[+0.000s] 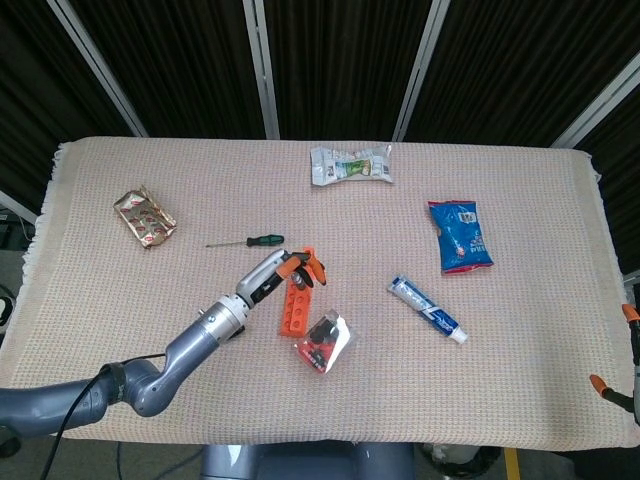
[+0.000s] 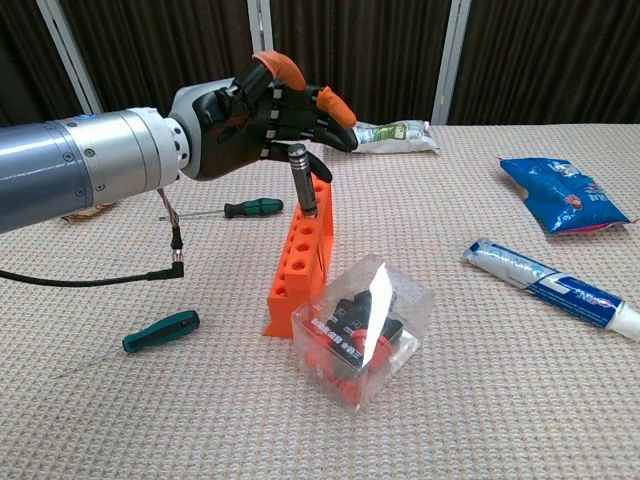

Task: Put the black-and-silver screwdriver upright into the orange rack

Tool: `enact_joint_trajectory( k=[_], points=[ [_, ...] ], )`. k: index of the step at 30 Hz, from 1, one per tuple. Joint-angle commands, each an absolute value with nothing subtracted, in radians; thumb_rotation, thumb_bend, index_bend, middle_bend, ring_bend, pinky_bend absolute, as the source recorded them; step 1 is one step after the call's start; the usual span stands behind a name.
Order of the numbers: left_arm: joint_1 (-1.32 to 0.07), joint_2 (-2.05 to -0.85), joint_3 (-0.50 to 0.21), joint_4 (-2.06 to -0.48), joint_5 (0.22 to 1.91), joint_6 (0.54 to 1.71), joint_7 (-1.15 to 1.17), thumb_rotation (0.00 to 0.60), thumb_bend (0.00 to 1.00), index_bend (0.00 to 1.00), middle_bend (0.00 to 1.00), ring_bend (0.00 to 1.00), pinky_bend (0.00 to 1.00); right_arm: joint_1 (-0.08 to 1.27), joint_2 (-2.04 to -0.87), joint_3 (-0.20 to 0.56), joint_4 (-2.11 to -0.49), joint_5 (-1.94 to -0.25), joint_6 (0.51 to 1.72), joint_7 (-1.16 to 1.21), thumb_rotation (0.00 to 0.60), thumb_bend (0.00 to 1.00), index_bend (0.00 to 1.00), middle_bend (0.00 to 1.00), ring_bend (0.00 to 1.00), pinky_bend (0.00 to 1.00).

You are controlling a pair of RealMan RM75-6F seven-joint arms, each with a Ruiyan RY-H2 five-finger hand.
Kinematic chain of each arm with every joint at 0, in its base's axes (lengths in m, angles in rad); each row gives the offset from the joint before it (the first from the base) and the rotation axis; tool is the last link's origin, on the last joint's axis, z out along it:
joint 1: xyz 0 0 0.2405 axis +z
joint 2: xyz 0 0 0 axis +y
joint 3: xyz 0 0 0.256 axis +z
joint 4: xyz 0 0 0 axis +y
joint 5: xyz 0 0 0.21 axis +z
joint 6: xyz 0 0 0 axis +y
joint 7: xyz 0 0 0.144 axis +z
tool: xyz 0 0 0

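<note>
The left hand (image 2: pixel 275 110) is just by the black-and-silver screwdriver (image 2: pixel 303 182), which stands upright, tip in the orange rack's (image 2: pixel 298 255) far end; no label reads clearly.

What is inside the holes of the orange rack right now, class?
The screwdriver stands in a far hole of the orange rack. Its tip is hidden inside. The near holes look empty.

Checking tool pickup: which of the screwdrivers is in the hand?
None; the black-and-silver screwdriver stands in the orange rack; both green-handled screwdrivers lie flat.
</note>
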State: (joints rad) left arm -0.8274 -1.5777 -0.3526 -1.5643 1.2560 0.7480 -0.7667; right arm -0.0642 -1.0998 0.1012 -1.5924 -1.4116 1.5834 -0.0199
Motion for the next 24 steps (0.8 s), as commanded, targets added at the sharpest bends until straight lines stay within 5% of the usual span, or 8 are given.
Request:
enact_joint_trajectory(
  k=[1, 6, 13, 24],
  points=[
    [-0.822, -1.578, -0.353, -1.572, 1.273, 0.770, -0.763, 0.000, 0.75, 0.44, 0.36, 0.15, 0.35, -0.064, -1.100, 0.102, -1.593, -1.413, 1.584, -0.020, 0.600, 0.00, 0.05, 0.12, 0.00, 0.15],
    [-0.819, -1.571, -0.350, -1.582, 1.301, 0.792, -0.781, 0.000, 0.74, 0.39, 0.28, 0.04, 0.12, -0.064, -1.101, 0.101, -1.591, -1.414, 1.584, -0.018, 0.600, 0.00, 0.05, 0.12, 0.00, 0.15],
    [-0.803, -1.548, -0.355, -1.612, 1.379, 0.890, -0.772, 0.000, 0.75, 0.40, 0.27, 0.04, 0.10, -0.067, -1.100, 0.101, -1.590, -1.416, 1.588, -0.013, 0.600, 0.00, 0.05, 0.12, 0.00, 0.15],
    [-0.658, -1.452, -0.305, -1.663, 1.369, 1.193, -0.205, 0.000, 0.72, 0.40, 0.21, 0.00, 0.03, -0.049, -1.089, 0.110, -1.587, -1.420, 1.572, -0.019, 0.600, 0.00, 0.06, 0.13, 0.00, 0.15]
  ],
)
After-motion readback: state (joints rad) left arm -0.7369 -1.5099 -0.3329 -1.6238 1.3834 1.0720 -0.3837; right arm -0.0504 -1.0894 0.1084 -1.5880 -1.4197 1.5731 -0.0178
